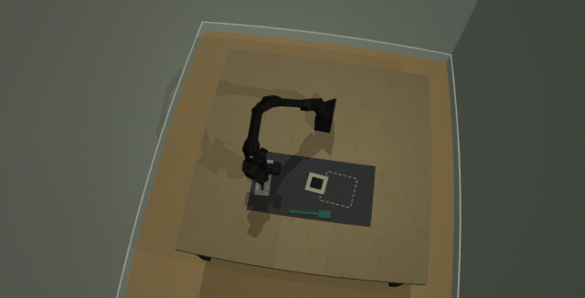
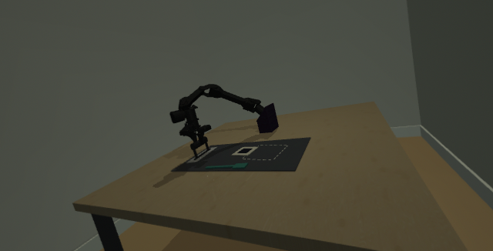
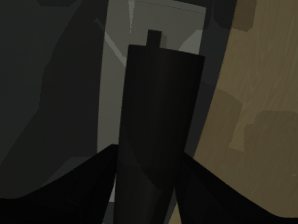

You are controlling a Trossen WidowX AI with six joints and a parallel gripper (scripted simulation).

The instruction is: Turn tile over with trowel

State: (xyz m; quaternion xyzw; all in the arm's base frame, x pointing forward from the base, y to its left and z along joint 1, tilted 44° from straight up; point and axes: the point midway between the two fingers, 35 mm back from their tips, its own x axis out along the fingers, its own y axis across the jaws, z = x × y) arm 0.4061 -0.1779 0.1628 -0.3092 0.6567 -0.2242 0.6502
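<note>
My gripper (image 1: 261,180) (image 2: 199,141) (image 3: 147,155) is shut on the raised black handle (image 3: 157,100) of a grey trowel. The trowel's flat blade (image 1: 261,191) (image 2: 212,149) (image 3: 111,100) lies on or just above the left end of the mat; I cannot tell whether it touches. The cream tile (image 1: 316,183) (image 2: 245,151) lies flat right of the trowel, its dark square mark facing up. The dashed outline (image 1: 335,205) (image 2: 262,159) is right of the tile, which covers its left edge in part.
A teal spatula-like tool (image 1: 324,214) (image 2: 240,165) lies along the near edge of the dark mat (image 1: 366,211) (image 2: 296,158). The arm's dark base (image 1: 324,120) (image 2: 267,120) stands on the table behind the mat.
</note>
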